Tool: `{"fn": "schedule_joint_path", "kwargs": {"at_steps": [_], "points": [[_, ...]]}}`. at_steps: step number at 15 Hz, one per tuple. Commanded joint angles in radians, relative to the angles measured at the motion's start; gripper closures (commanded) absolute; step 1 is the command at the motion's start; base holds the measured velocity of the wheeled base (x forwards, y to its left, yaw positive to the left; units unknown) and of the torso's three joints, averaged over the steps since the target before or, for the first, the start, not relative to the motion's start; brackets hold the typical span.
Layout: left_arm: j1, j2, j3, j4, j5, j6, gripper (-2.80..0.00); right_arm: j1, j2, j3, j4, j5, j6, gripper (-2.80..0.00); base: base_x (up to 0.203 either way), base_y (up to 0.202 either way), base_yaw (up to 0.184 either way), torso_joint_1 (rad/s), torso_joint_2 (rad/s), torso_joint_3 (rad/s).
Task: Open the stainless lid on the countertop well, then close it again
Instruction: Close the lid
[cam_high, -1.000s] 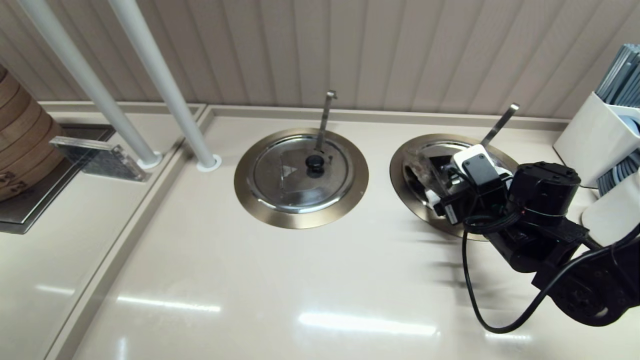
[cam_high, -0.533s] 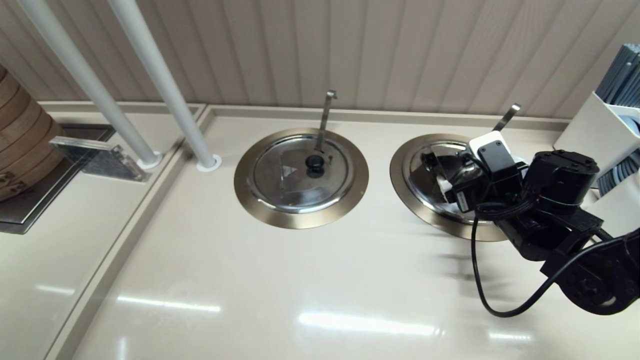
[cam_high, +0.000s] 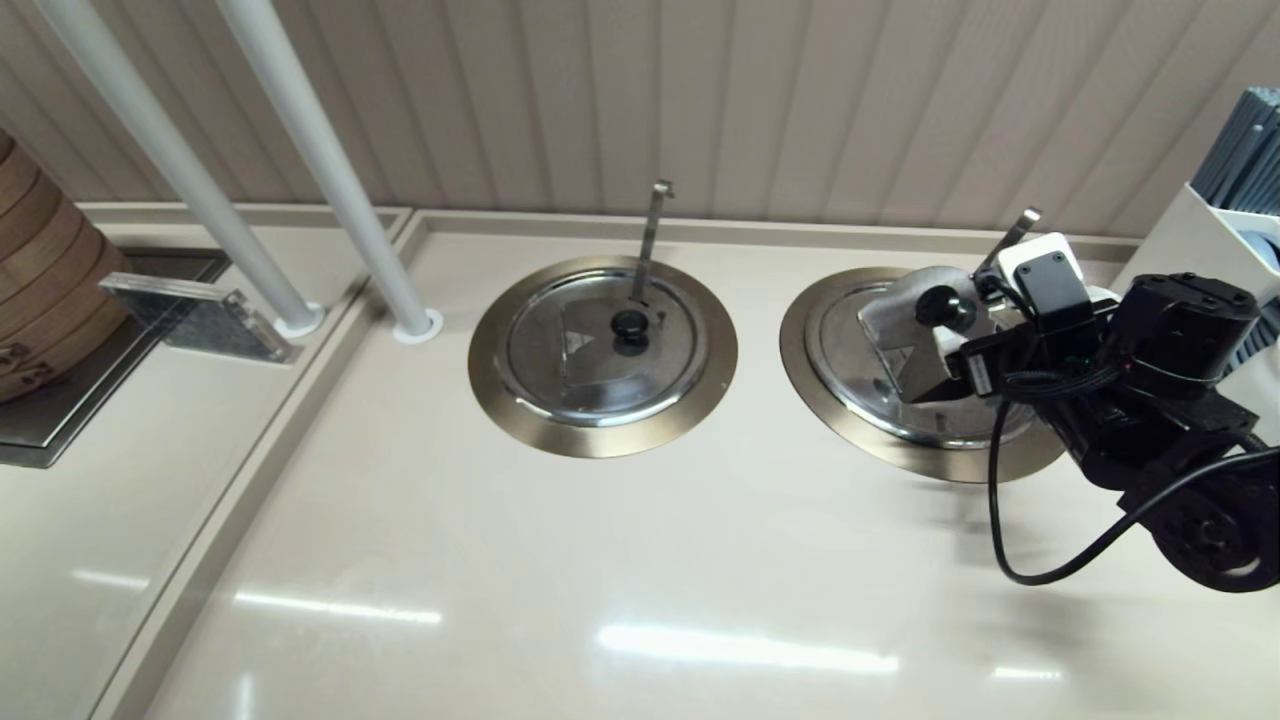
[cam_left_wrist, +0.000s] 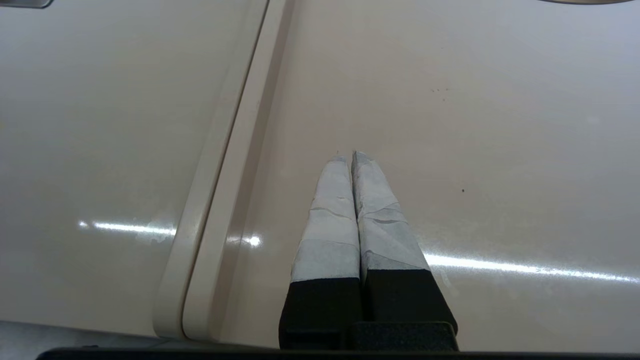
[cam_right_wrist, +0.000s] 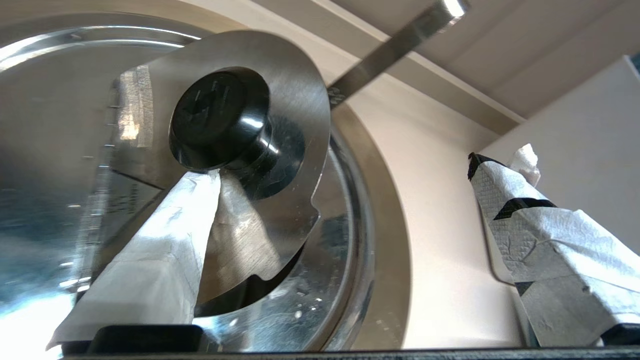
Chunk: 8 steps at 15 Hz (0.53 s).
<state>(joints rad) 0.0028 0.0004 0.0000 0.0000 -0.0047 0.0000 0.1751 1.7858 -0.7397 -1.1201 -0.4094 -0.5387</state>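
The stainless lid covers the countertop well, whose bronze rim lies at the right. Its wedge-shaped flap with the black knob is tilted up off the lid, and a dark gap shows beneath it in the right wrist view. The flat-tipped handle leans out behind. My right gripper is open. One taped finger touches the raised flap just below the knob; the other finger stands far apart over the counter. My left gripper is shut above bare countertop.
The twin lid with its upright hook-tipped handle sits left of the well. A white container stands close behind my right arm. Two white poles and a bamboo steamer are at the far left.
My right gripper has moved back and to the right, and the flap with the knob has swung down from wider open but is still tilted open.
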Motion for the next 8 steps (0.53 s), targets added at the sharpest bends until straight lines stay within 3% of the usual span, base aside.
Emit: {"fn": "schedule_joint_path", "kwargs": {"at_steps": [1, 8], "points": [[0.000, 0.001, 0.000, 0.000, 0.000, 0.000, 0.00, -0.036, -0.011, -0.017, -0.009, -0.002, -0.005, -2.80, 0.000, 0.000, 0.000, 0.000, 0.00, 0.000], [0.000, 0.001, 0.000, 0.000, 0.000, 0.000, 0.00, -0.038, -0.031, -0.018, -0.007, 0.006, -0.003, -2.80, 0.000, 0.000, 0.000, 0.000, 0.00, 0.000]]}}
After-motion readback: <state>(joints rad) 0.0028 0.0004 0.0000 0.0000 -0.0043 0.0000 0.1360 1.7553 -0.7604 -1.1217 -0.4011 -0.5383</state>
